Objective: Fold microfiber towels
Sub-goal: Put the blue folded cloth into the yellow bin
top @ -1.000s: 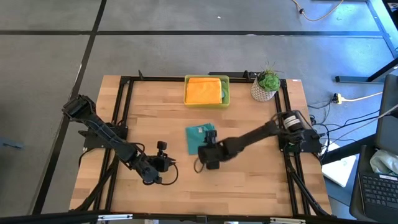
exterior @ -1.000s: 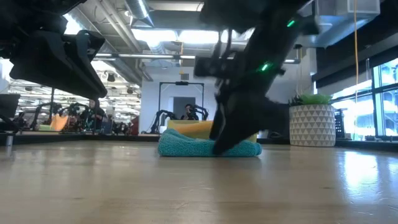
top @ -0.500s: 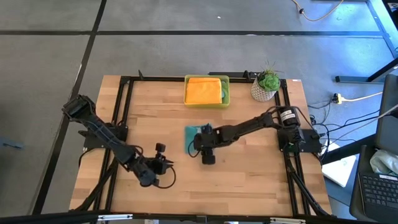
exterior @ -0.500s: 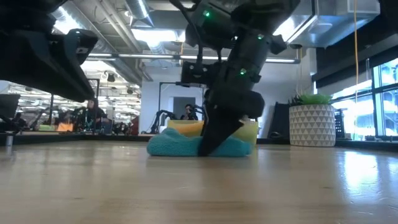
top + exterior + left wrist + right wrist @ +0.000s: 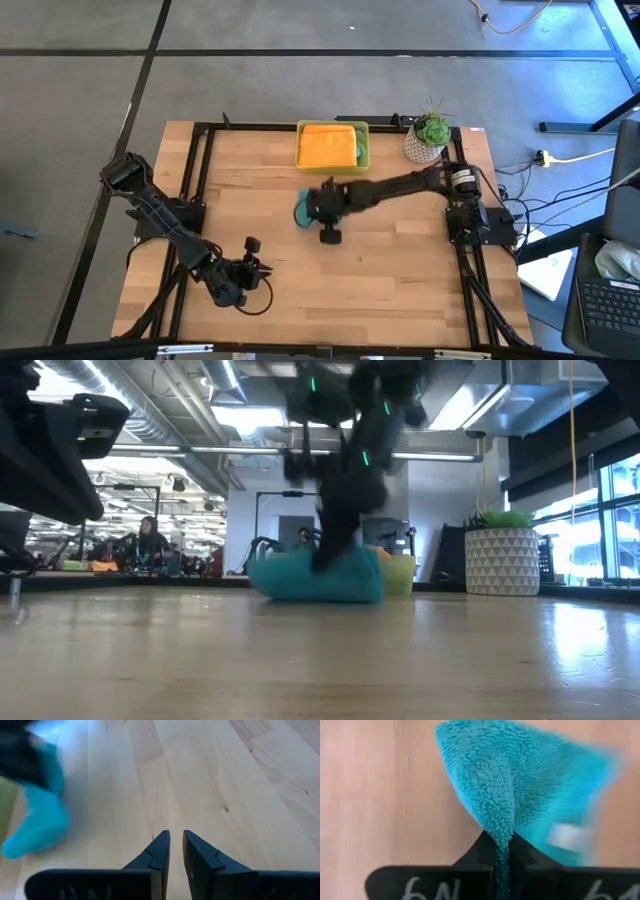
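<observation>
Wooden worktop (image 5: 400,280): pale planks inside a black frame, carrying everything here; most of its near half lies bare.

Right arm: stretches from its base at the right edge across to the middle of the worktop.

Left arm: waits by the near-left corner, well apart from the cloth.

Yellow tray (image 5: 362,150): sits at the middle of the far edge with an orange towel (image 5: 326,146) folded in it; a strip of lime green shows at the tray's right side, though what it is I cannot tell.

Potted plant (image 5: 429,135): stands near the far-right corner, just beside the tray.

Teal towel (image 5: 520,785): bunched at the middle of the worktop, a short way in front of the tray; in the low view it rests on the surface as a rumpled mound.

Right gripper (image 5: 502,862): jaws pinched together on a fold of the teal towel, the pile running up between the two fingers.

Left gripper (image 5: 176,851): fingers nearly together with a narrow gap between them, holding nothing, pointed across bare wood.

Key relation: the towel spreads away from the right gripper toward the left side of the worktop, its pinched corner at the gripper end. The right arm is far the nearer, already holding it.

Step in hand, as I judge it: dragging or lifting the cloth by that corner toward the yellow tray.
</observation>
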